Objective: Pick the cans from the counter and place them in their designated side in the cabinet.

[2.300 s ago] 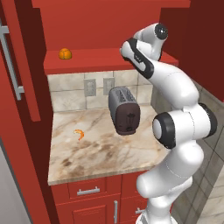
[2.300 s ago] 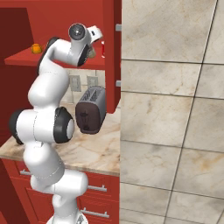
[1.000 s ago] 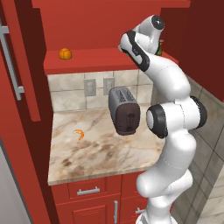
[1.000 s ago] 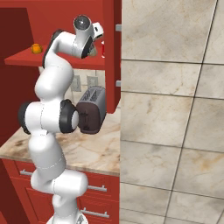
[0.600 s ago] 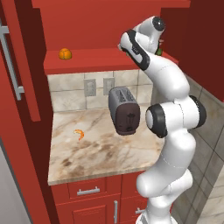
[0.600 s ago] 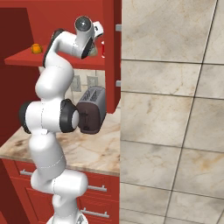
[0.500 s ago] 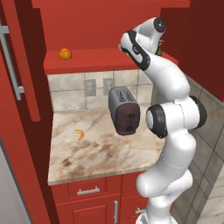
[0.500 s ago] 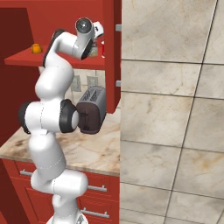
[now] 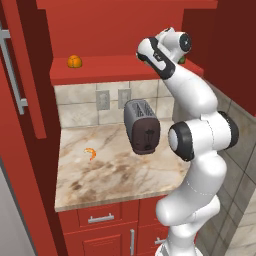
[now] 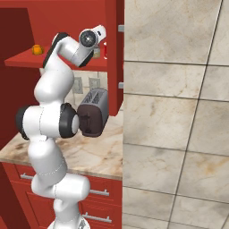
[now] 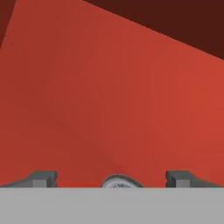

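The arm reaches up to the right end of the cabinet; the tool points into the red interior, its two finger tips standing wide apart and closed on nothing. Between the tips, in the hand view, a silver-grey rim shows at the bottom edge; this is judged to be the top of a can, close under the tool. In the right base view a pale can-like shape sits on the shelf just behind the wrist, with a red can beside it at the cabinet's side wall; which of the two lies between the tips is not certain.

An orange fruit rests at the far left of the shelf, well apart from the tool. On the worktop stand a toaster and a small orange item.

Hazards from this position:
- a withdrawal that is not straight could drag a finger tip against the can and tip it; cause: the can sits between the tips;
- the wrist works close to the cabinet side wall; a wide swing could strike it or the neighbouring can.
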Available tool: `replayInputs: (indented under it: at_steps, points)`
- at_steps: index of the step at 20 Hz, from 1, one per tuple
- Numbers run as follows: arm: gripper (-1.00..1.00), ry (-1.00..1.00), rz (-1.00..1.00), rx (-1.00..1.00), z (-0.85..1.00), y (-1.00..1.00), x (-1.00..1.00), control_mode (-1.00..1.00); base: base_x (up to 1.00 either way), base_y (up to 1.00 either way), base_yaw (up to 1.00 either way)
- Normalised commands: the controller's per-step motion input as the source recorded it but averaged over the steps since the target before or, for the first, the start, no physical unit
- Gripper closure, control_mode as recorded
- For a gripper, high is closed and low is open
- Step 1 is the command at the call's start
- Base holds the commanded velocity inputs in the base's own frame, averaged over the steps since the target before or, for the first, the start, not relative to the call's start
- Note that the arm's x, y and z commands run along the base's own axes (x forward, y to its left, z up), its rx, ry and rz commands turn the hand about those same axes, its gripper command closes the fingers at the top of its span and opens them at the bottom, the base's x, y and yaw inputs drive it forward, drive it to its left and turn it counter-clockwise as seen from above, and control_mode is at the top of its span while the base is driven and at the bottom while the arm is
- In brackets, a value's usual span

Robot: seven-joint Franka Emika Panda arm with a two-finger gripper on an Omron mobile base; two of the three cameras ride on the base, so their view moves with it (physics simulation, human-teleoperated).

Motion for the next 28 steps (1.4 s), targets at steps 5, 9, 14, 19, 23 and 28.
replayInputs:
  at_steps: [5,9,14,19,23,28]
  points:
    - [-1.00,-0.09,0.05,0.00,0.38,0.00,-0.13,-1.00,0.00,0.00,0.00]
    - [-1.00,-0.02,0.05,0.00,0.49,0.00,-0.28,-1.00,0.00,0.00,0.00]
    - [-1.00,0.00,0.06,-0.01,0.33,0.02,-0.48,-1.00,0.00,0.00,0.00]
    - [-1.00,0.00,0.05,-0.03,0.16,0.15,-0.62,-1.00,0.00,0.00,0.00]
    - [-1.00,0.00,0.05,-0.04,0.04,0.24,-0.76,-1.00,0.00,0.00,0.00]
    - [-1.00,0.00,0.05,-0.05,0.00,0.27,-0.80,-1.00,0.00,0.00,0.00]
